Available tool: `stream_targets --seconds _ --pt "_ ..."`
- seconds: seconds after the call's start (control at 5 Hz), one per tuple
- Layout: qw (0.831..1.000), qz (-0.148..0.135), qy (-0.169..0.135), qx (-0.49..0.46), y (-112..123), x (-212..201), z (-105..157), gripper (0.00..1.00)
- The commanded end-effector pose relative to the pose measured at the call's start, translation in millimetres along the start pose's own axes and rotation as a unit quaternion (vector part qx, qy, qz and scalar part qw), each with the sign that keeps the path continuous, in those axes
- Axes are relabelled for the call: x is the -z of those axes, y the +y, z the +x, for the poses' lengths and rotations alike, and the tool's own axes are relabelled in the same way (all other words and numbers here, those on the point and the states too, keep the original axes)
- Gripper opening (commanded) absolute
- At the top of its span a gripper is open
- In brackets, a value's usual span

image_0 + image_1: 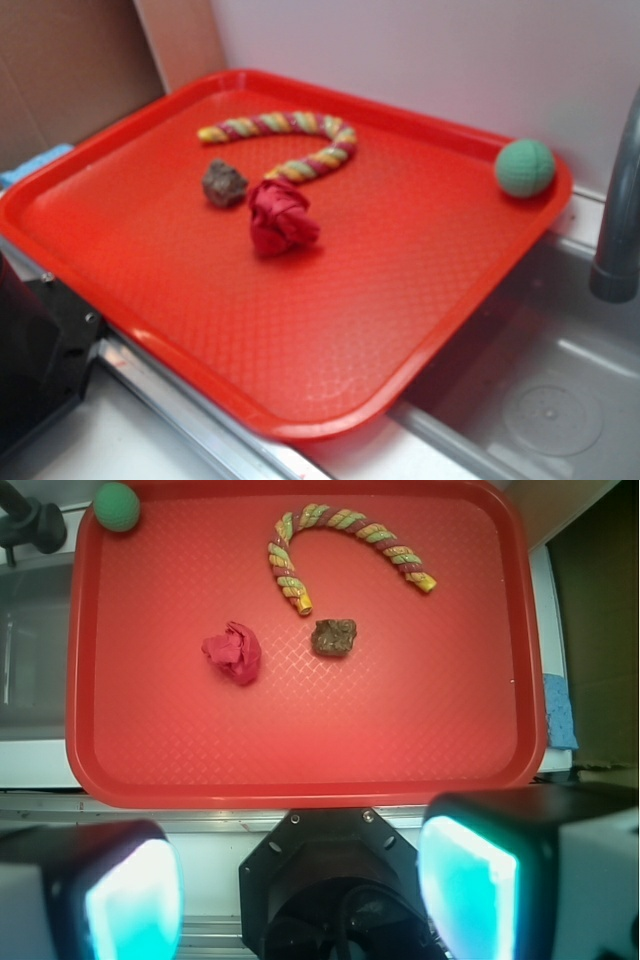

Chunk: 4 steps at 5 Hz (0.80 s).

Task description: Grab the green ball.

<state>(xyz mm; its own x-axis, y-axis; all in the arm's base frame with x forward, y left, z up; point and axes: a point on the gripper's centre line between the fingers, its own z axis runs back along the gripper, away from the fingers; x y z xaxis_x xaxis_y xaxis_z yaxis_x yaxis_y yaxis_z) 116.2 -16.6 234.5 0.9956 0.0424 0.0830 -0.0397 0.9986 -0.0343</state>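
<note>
The green ball (pixel 525 167) is a small mint-green sphere in the far right corner of the red tray (pixel 400 300). From the wrist camera the green ball (pixel 117 506) shows at the top left corner of the tray (pixel 450 750). My gripper (pixel 300 890) hangs high above the tray's near edge, far from the ball. Its two pads (pixel 135 900) glow teal, stand wide apart and hold nothing. In the exterior view the gripper is out of frame.
On the tray lie a red cloth wad (pixel 280 217), a brown rock-like lump (pixel 224 184) and a curved striped rope toy (pixel 285 140). A grey faucet (pixel 620 200) rises at the right over a metal sink (pixel 545 400). The black robot base (pixel 340 880) sits below the gripper.
</note>
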Motion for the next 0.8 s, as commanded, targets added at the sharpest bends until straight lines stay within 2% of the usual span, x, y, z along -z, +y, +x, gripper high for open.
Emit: stream_targets --seconds 0.0,0.2,0.4,0.6 --pt "1.0 0.0 0.0 0.0 0 0 0 1.0" --pt "1.0 -0.014 -0.023 -0.008 -4 7 11 1.0" --pt "0.997 -0.03 -0.061 -0.043 -12 21 27 1.0" --pt "0.992 -0.025 -0.094 -0.078 -21 38 49 1.0"
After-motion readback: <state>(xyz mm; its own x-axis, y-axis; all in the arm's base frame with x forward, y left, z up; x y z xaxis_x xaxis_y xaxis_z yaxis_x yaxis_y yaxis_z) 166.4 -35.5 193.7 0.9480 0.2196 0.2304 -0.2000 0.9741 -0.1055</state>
